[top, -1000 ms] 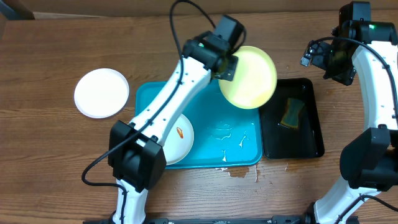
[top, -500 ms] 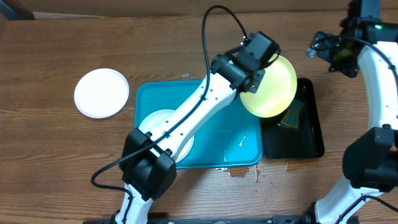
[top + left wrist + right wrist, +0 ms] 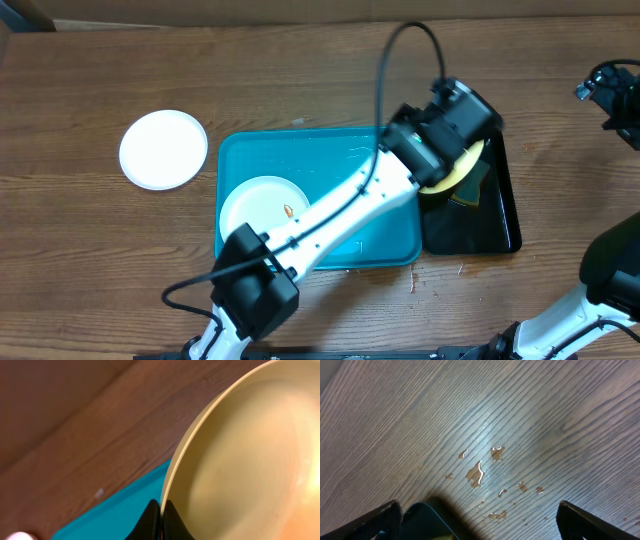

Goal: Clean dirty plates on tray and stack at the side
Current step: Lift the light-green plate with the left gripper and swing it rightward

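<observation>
My left gripper (image 3: 161, 515) is shut on the rim of the pale yellow-green plate (image 3: 240, 455), held tilted over the black tray (image 3: 500, 215); from overhead only the plate's edge (image 3: 462, 172) shows past the wrist. A white plate with an orange-brown smear (image 3: 262, 207) lies in the turquoise tray (image 3: 390, 225). Another white plate (image 3: 163, 149) lies on the table to the left. My right gripper (image 3: 477, 522) is open over wet bare wood, at the far right edge in the overhead view (image 3: 612, 85).
A sponge, mostly in view beside the plate, lies in the black tray (image 3: 427, 520). Water drops (image 3: 482, 467) lie on the wood near the black tray's corner. Spilled water (image 3: 400, 278) sits by the turquoise tray's front edge.
My left arm has carried the yellow-green plate to the right, from above the turquoise tray to over the black tray. My right arm has drawn back toward the right edge.
</observation>
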Robot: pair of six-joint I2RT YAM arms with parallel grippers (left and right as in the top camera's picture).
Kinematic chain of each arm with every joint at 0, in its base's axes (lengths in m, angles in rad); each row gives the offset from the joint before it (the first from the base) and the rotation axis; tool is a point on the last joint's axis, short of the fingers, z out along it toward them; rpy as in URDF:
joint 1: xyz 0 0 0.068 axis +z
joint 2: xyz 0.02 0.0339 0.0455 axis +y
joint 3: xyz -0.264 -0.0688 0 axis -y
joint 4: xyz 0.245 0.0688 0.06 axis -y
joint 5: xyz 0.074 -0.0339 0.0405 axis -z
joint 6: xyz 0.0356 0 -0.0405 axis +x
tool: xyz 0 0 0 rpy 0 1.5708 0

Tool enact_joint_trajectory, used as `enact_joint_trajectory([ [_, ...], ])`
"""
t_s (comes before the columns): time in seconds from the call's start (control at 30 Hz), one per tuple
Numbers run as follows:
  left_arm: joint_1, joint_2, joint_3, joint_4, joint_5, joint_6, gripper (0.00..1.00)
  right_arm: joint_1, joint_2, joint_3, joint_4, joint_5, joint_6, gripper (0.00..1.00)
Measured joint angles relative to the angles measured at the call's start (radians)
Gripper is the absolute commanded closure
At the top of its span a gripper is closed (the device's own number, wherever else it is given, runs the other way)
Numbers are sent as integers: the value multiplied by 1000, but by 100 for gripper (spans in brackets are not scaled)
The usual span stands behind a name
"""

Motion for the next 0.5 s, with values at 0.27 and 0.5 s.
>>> enact_joint_trajectory([
  [0.27,-170,0,0,134,-313,124,96,-5,0,0,0,-8,0,0],
  [0.5,-246,0,1,242,-510,270,96,-5,0,0,0,-10,0,0],
])
